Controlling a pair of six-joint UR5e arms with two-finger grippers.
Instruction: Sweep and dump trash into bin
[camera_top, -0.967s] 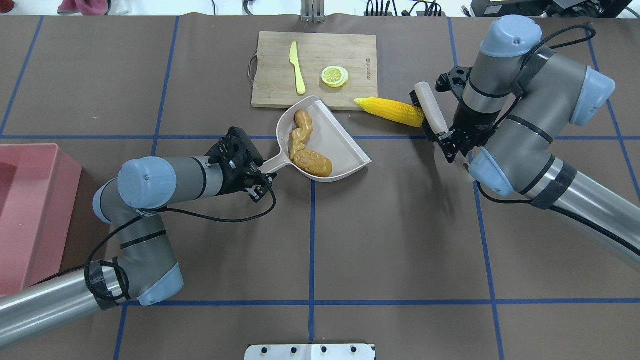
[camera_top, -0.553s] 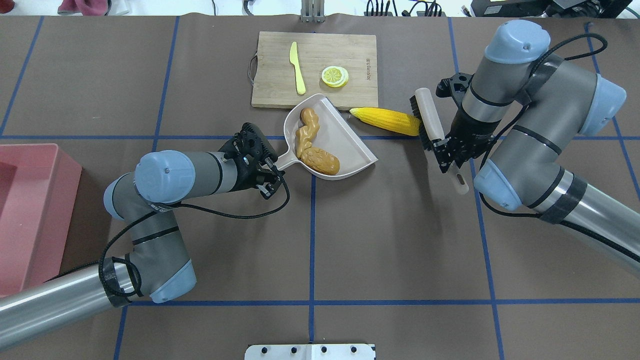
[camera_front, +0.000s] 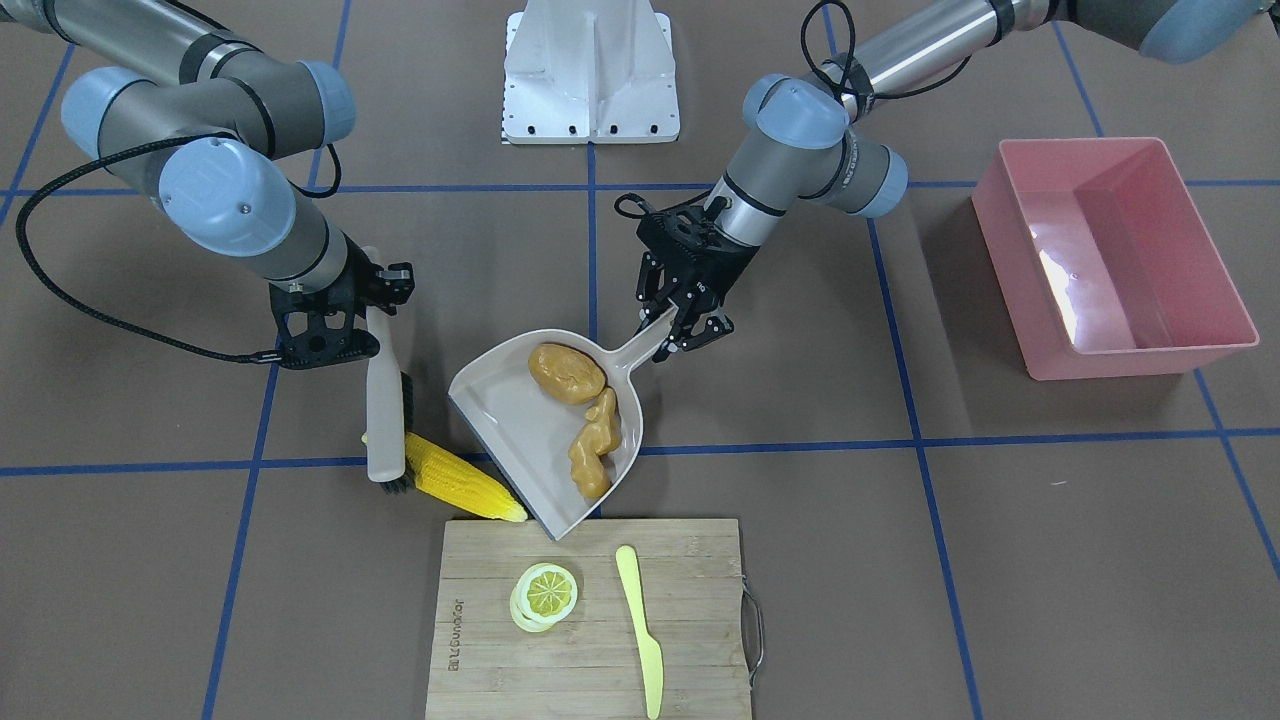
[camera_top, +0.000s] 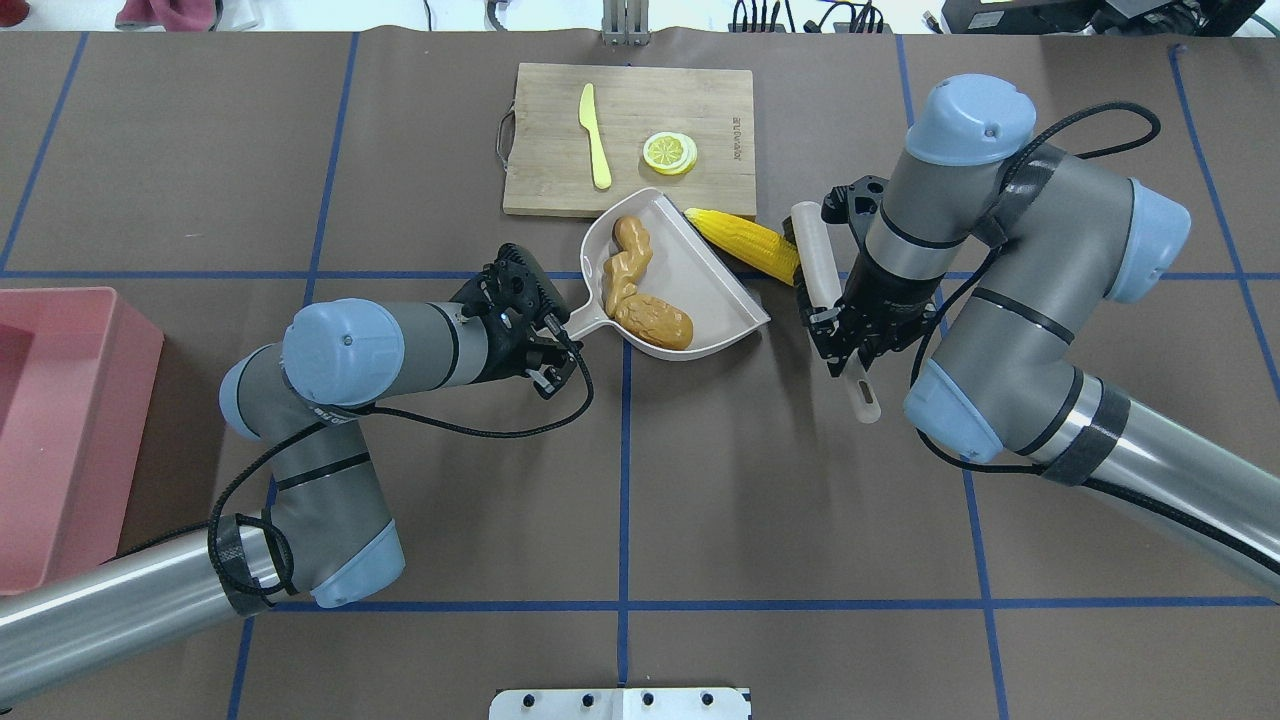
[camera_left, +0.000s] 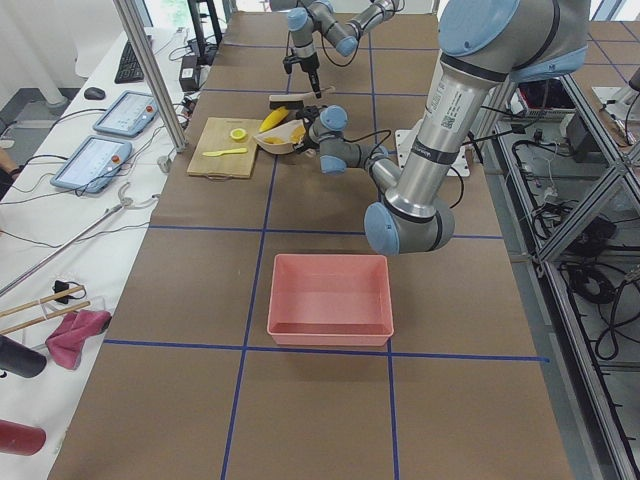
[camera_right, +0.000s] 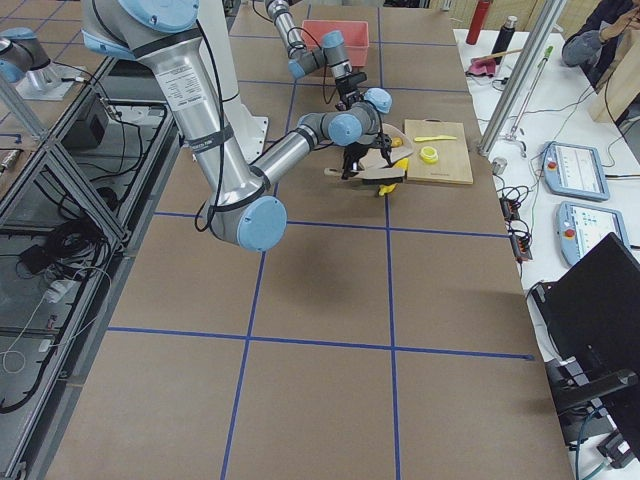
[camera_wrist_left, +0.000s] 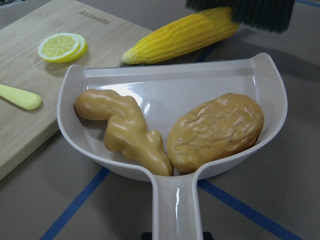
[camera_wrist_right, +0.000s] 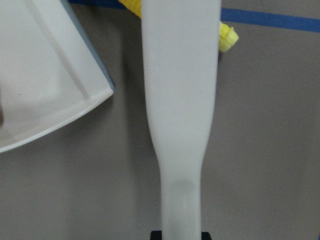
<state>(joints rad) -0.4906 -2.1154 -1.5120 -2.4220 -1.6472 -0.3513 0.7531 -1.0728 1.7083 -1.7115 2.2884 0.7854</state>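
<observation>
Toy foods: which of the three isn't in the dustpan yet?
The yellow corn cob: it lies on the table just outside the dustpan mouth, brush at its end. The potato and ginger root sit inside.

A robotics lab: two robot arms (camera_top: 1000, 300) reach over the counter (camera_left: 320, 400), which is covered in brown sheeting marked with a blue tape grid (camera_top: 624, 480). Beside the counter stand a white side table (camera_left: 50, 130) with two tablets (camera_left: 91, 163) and a keyboard (camera_left: 130, 62), aluminium frame posts (camera_left: 150, 70), and loose cables (camera_right: 60, 245).
</observation>
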